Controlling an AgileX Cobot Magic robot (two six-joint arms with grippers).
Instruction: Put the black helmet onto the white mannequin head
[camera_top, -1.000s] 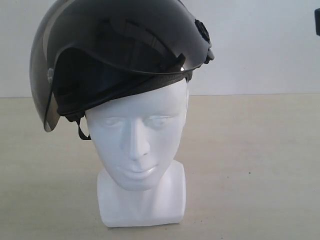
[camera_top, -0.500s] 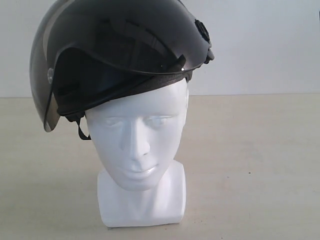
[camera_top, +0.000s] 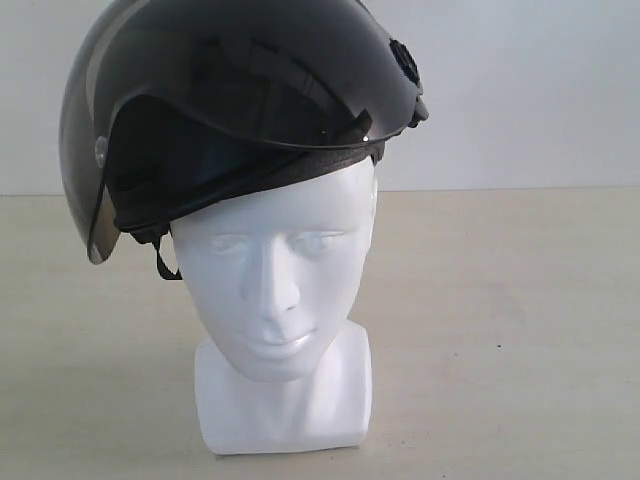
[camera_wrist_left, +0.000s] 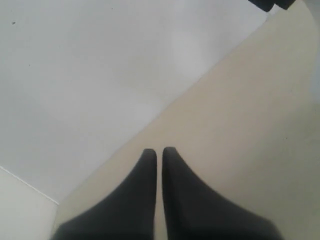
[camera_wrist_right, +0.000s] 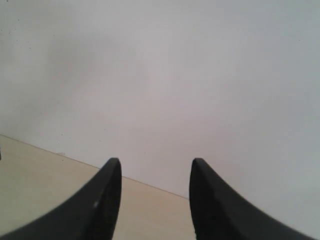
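Now: black helmet (camera_top: 240, 110) rests tilted atop white mannequin head (camera_top: 275, 290) on table (camera_top: 500, 330), unmoved. Arm at rt edge gone, so placement looks done. L fingers (camera_wrist_left: 145, 190) nearly touching, R fingers (camera_wrist_right: 107, 195) apart; both empty.

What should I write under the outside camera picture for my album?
Shiny black visored helmet sits tilted on glossy white mannequin head.

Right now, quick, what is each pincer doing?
Left pincer: closed, holding nothing.
Right pincer: open, holding nothing.
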